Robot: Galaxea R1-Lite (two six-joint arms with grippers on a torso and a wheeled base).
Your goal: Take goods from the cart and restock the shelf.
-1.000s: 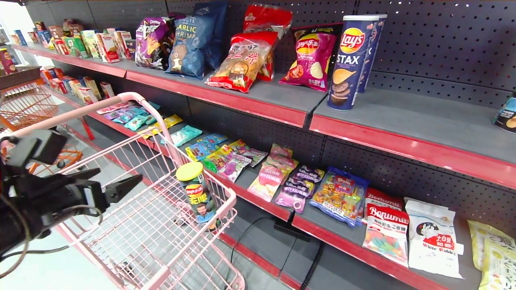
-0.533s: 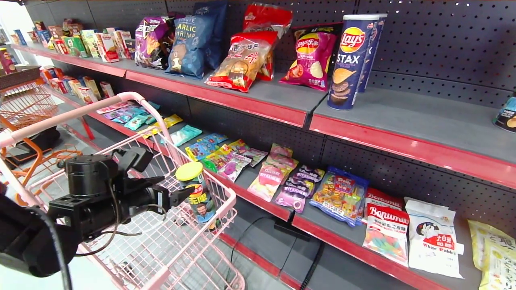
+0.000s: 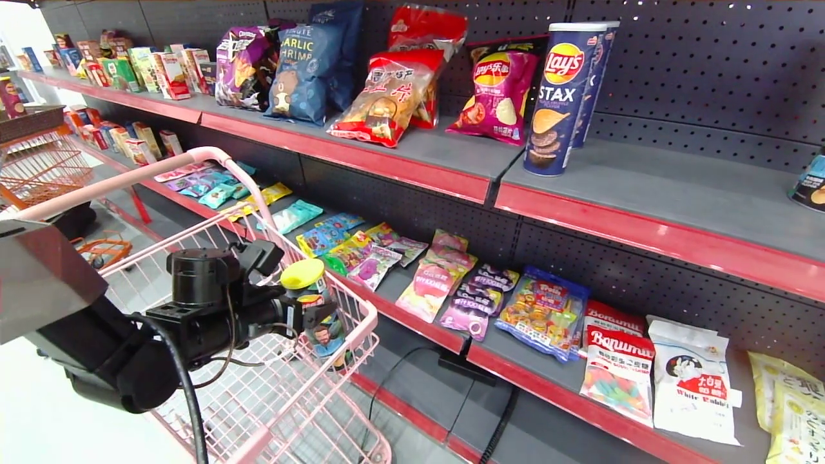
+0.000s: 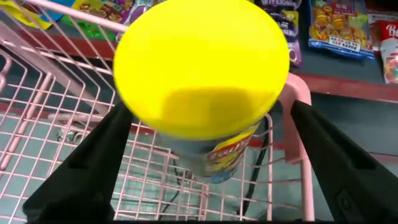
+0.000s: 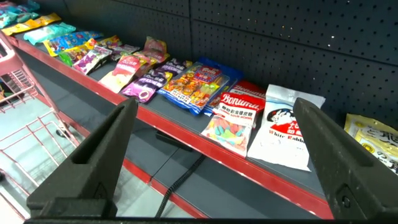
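Note:
A chip can (image 3: 319,316) with a yellow lid (image 4: 202,62) stands upright in the front right corner of the pink cart (image 3: 258,386). My left gripper (image 3: 308,303) is open at the can's upper part, one finger (image 4: 87,168) on each side and a gap to the can. The grey upper shelf (image 3: 644,187) has bare room to the right of two tall blue chip cans (image 3: 557,96). My right gripper (image 5: 211,180) is open with nothing between its fingers, over the lower shelf's red edge (image 5: 186,134).
Chip bags (image 3: 387,90) fill the upper shelf left of the blue cans. Candy bags (image 3: 544,312) lie along the lower shelf. An orange cart (image 3: 38,161) stands at the far left. A black cable (image 3: 496,432) runs on the floor under the shelf.
My left arm has swung right across the cart to the yellow-lidded can, and its open fingers now straddle it. The can has not moved.

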